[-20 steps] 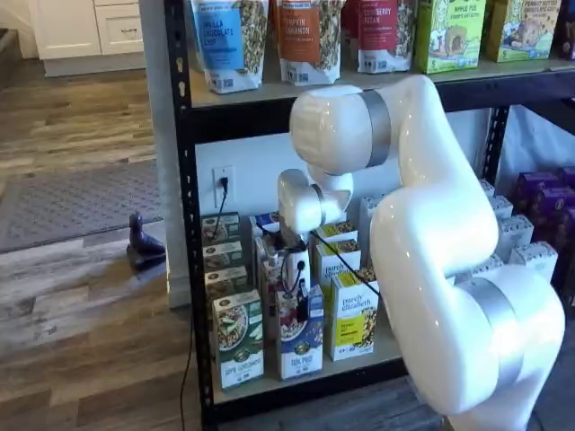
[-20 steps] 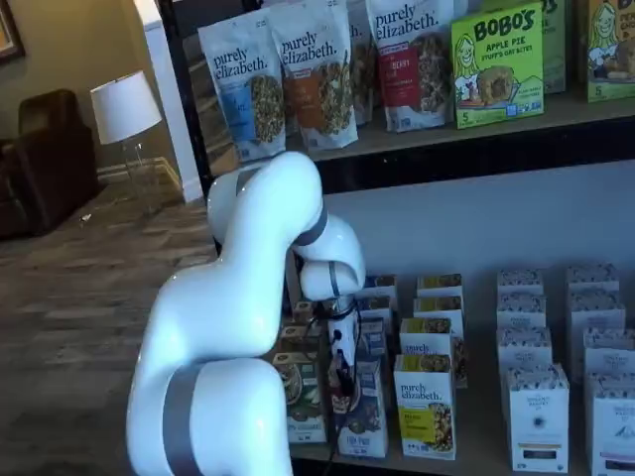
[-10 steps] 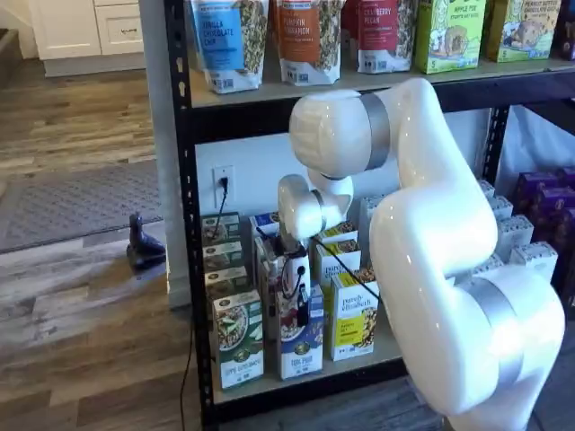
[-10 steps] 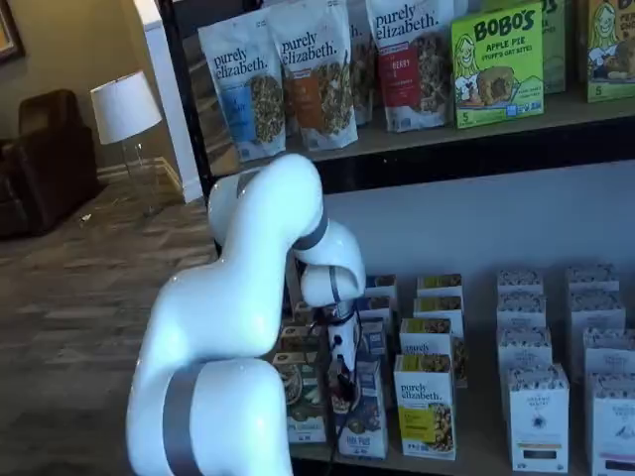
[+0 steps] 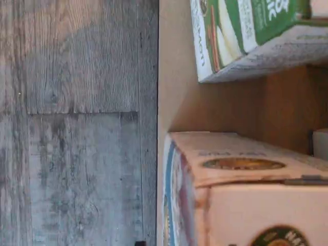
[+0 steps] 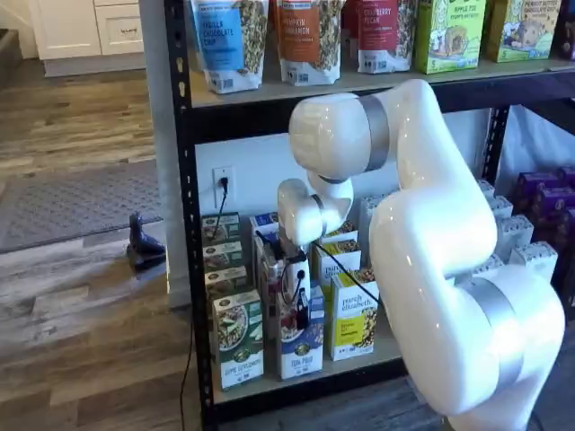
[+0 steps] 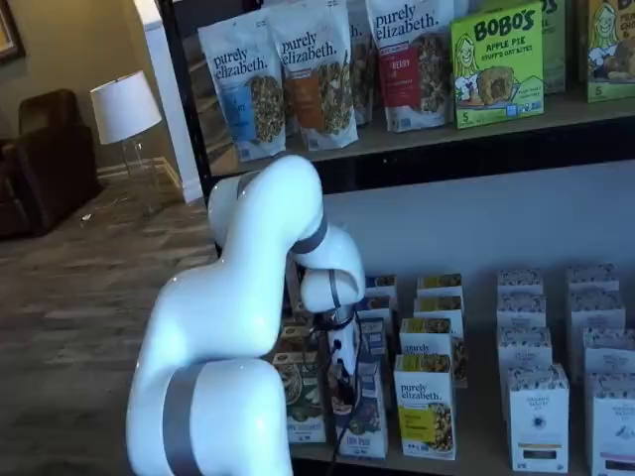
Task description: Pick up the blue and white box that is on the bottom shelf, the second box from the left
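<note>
Claw (image 6: 301, 312): one, black-fingered, under a white body.

**Shelf view, entry one**
- Claw hangs at the top of the blue box (image 6: 301, 346). The fingers show as one dark mass against the carton, so whether they stand apart or are clamped on it cannot be told.
- Change: the claw has sunk slightly onto the box top over the last second. The box stands on the bottom shelf (image 6: 377, 352) where it did, upright. Judged: the grasp is being made and no lift has begun.
- Green cartons (image 6: 238, 337): four, in a file front to back, just beside the blue box.
- Yellow cartons (image 6: 352, 314): three countable on its other side.
- Granola bags (image 6: 226, 40): three, on the upper deck.

**Shelf view, entry two**
- Claw (image 7: 343, 382) again side-on, with its gap hidden. The blue box (image 7: 365, 426) is at the shelf's front edge, partly behind the arm (image 7: 248, 317).
- White boxes (image 7: 536, 416): eight, in two files of four.
- Lamp (image 7: 124, 104): one.

**Wrist view**
- Fingertips just show at the bottom edge, apart.
- Blue box top (image 5: 241, 164) is close beneath the camera.
- Green carton (image 5: 246, 36): one, apart from the box, with bare shelf (image 5: 174, 77) between.
- Floor planks (image 5: 77, 128) lie beyond the shelf edge.
</note>
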Controlling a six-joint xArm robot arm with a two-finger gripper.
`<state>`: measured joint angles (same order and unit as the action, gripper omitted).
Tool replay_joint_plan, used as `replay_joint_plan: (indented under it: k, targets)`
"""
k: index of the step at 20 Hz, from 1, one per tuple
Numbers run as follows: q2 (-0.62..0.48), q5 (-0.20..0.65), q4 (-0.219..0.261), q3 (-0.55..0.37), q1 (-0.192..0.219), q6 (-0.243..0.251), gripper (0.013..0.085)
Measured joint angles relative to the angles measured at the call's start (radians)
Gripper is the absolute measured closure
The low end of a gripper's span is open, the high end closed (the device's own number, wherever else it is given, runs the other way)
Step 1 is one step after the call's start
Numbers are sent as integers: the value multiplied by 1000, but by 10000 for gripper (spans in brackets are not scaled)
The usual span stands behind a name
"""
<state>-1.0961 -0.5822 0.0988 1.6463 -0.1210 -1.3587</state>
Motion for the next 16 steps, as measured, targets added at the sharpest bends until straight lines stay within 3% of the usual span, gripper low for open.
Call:
replay_joint_plan:
  k: [5,10,14,16]
  targets:
    - [-5,3,1,3,-4,5,290]
    - [-7,3,18,1,-7,22,290]
    - [-3,-2,7,-2,-7,13,410]
    - [-1,-8,10,-2,-6,15,410]
